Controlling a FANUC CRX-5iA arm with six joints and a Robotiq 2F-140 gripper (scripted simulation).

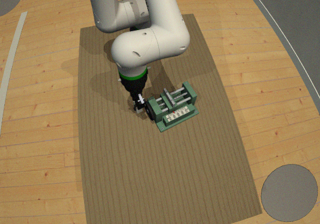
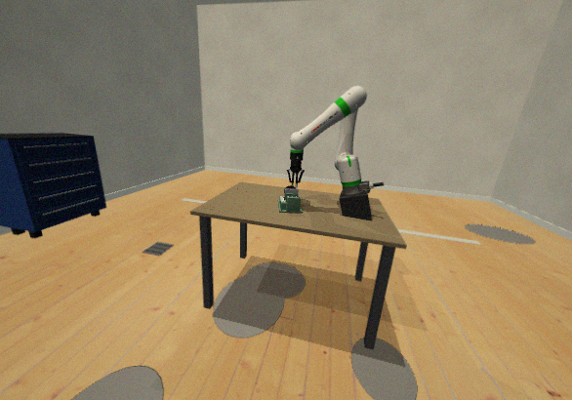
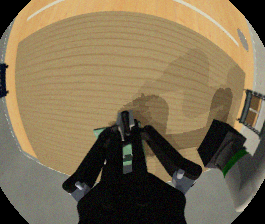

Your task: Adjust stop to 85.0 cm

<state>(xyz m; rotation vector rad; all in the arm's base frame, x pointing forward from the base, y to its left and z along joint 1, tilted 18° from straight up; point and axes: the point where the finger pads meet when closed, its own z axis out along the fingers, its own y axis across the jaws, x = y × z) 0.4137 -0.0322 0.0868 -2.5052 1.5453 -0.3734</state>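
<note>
A green stop fixture (image 1: 175, 106) (image 2: 290, 205) sits on the table, with steel rods, a grey stop block (image 1: 170, 97) and a white scale strip with a red pointer (image 1: 173, 112) along its front. A black handwheel (image 1: 148, 110) with a white crank handle (image 1: 140, 99) is at its left end. My gripper (image 1: 138, 104) (image 2: 293, 181) (image 3: 126, 116) points down over that end and is shut on the handwheel's handle. In the wrist view the handle (image 3: 124, 124) shows between the closed fingertips.
The fixture stands on a brown wooden table (image 1: 136, 175) (image 2: 254, 210). The arm's black base (image 2: 355, 206) (image 3: 220, 147) is at the table's far side. A blue drawer cabinet (image 2: 49, 176) stands on the floor far to the left.
</note>
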